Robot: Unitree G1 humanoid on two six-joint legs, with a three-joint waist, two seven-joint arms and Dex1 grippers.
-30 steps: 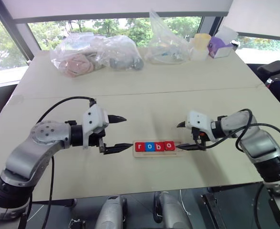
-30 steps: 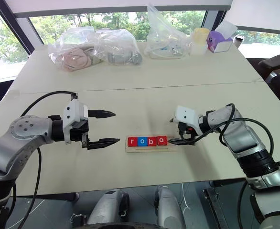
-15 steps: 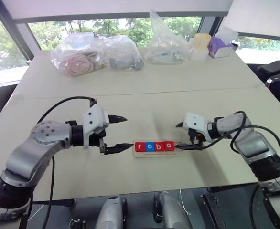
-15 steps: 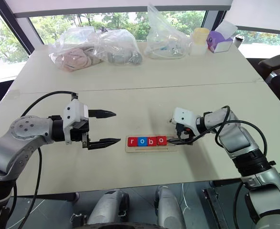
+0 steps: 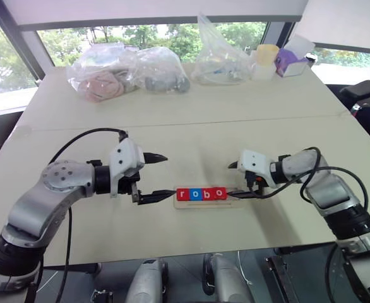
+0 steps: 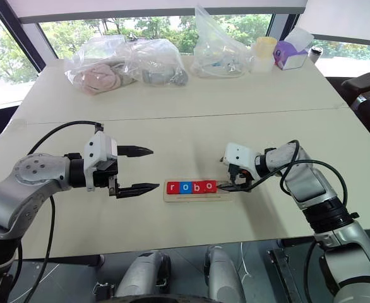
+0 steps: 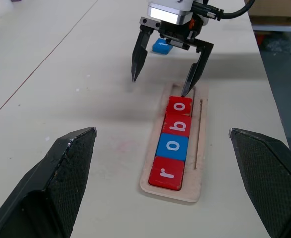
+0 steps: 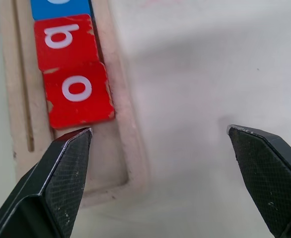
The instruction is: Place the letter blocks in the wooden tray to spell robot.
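we see the wooden tray (image 5: 205,201) lying near the front edge of the table (image 5: 191,126), with four letter blocks (image 5: 201,194) in a row inside it that read r, o, b, o, and the last spot at its right end is bare. a blue block (image 7: 162,46) lies on the table behind the right gripper (image 7: 166,74). the right gripper has its two fingers spread wide, with one fingertip (image 8: 68,166) down in the tray's bare end right by the last red o, and the left gripper (image 5: 158,177) hangs just off the tray's left end with its fingers spread wide too, holding nothing.
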